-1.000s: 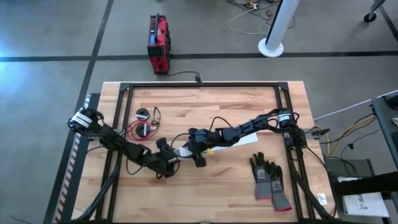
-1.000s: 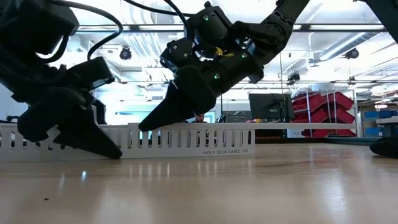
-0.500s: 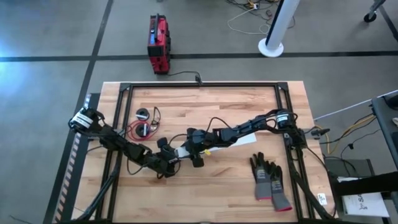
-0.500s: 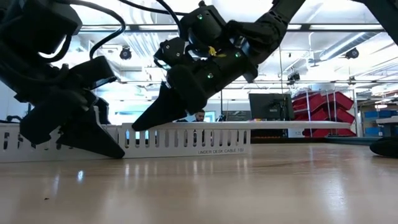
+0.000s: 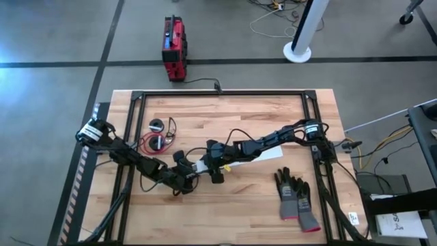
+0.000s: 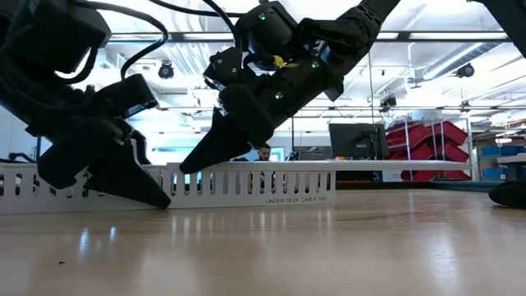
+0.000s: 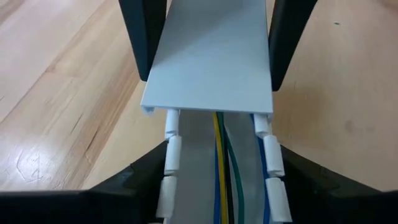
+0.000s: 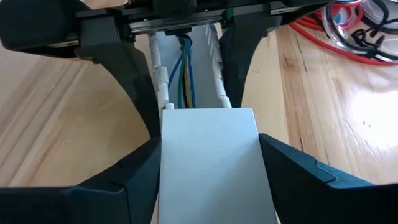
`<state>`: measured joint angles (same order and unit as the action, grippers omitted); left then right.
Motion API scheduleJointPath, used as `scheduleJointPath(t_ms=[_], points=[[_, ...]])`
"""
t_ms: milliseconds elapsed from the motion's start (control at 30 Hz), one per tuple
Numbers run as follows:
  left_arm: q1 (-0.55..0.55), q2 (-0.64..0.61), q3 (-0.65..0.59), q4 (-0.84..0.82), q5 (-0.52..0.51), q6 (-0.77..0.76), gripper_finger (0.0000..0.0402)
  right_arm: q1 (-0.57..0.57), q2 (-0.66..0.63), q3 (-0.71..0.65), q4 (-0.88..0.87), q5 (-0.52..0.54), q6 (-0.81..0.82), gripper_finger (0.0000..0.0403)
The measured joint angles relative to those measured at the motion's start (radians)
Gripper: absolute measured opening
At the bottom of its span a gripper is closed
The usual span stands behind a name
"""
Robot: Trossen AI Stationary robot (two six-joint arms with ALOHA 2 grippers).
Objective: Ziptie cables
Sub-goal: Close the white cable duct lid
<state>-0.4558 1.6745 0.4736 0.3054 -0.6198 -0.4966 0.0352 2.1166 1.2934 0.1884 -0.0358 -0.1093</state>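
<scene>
Both arms meet near the middle of the wooden table, facing each other along a long white slotted strip that lies flat on the wood.

Left pincer: down at the table, fingers straddling one end of the strip. In the left wrist view its dark fingers sit on either side of the strip's uncovered stretch. Beyond the cover's edge the channel is open, with yellow, green and blue wires running inside it.

Right pincer: clamped on the same strip from the opposite end. In the right wrist view its fingers press both sides of the white cover, and the left arm's fingers stand just beyond, at the uncovered stretch.

In the low view, the left pincer's tip touches the table; the right one hangs tilted above the strip.

The cables: loose black loops and a small red and black coil lie on the table toward its far left part, near the left arm's forearm, apart from both pincers. Red loops also show at the edge of the right wrist view.

A pair of gloves lies toward the near right. A red box stands on the floor beyond the table
</scene>
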Motion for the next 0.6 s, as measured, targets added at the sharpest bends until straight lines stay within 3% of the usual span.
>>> scheduleJointPath(t_ms=[233,600], points=[[0.010,0.000,-0.001,0.011,0.000,0.013,0.0223,-0.003,0.012,-0.004,0.051,-0.094,-0.014,0.0222],[0.052,0.000,0.009,0.102,0.004,0.132,0.0237,0.004,0.019,-0.005,0.115,-0.105,-0.028,0.0221]])
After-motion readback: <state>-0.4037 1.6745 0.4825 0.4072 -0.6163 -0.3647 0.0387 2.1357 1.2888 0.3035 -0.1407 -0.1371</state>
